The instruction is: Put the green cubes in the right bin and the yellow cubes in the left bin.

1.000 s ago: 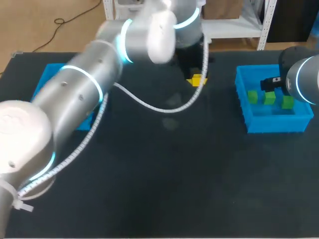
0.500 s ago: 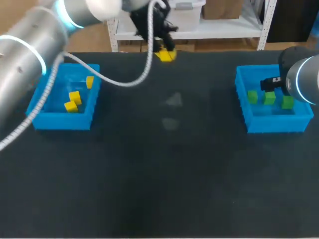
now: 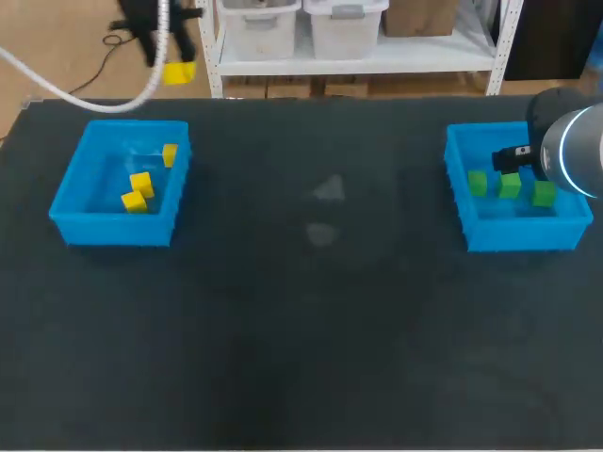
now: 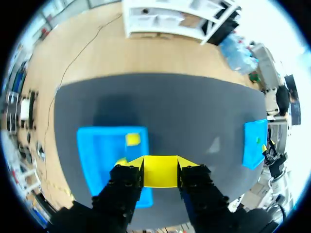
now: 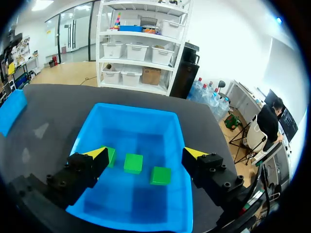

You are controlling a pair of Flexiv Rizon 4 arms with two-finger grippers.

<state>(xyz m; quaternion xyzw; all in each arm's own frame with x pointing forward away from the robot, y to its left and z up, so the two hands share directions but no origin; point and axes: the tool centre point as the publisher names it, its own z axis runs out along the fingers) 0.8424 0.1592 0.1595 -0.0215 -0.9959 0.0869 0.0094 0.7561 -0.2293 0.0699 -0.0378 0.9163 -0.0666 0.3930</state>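
Left pincer [image 4: 159, 166] closed on a single yellow cube [image 4: 159, 175], which is clamped from two sides between the yellow-tipped fingers [image 4: 127, 164] and held high above the worktop [image 3: 320, 330]. Directly beneath and just ahead of this pincer stands the left bin [image 4: 97, 155], a blue open-topped box near the worktop's left end. Three loose yellow cubes [image 3: 141, 184] lie on its floor: two close together near the middle, and one apart from them by the bin's right wall. In the head view the held cube appears beyond the left bin's far wall, clear of the bin. Across a bare dark stretch of worktop, well apart from the left bin, stands the right bin [image 3: 518, 237], also blue. Three green cubes [image 5: 133, 163] lie in a row on its floor, one of them partly hidden behind a fingertip in the right wrist view. Over this bin hangs the right pincer [image 5: 146, 153], its fingers spread wide and holding nothing, carried by the right arm [image 3: 577, 151], which enters from the worktop's right side.
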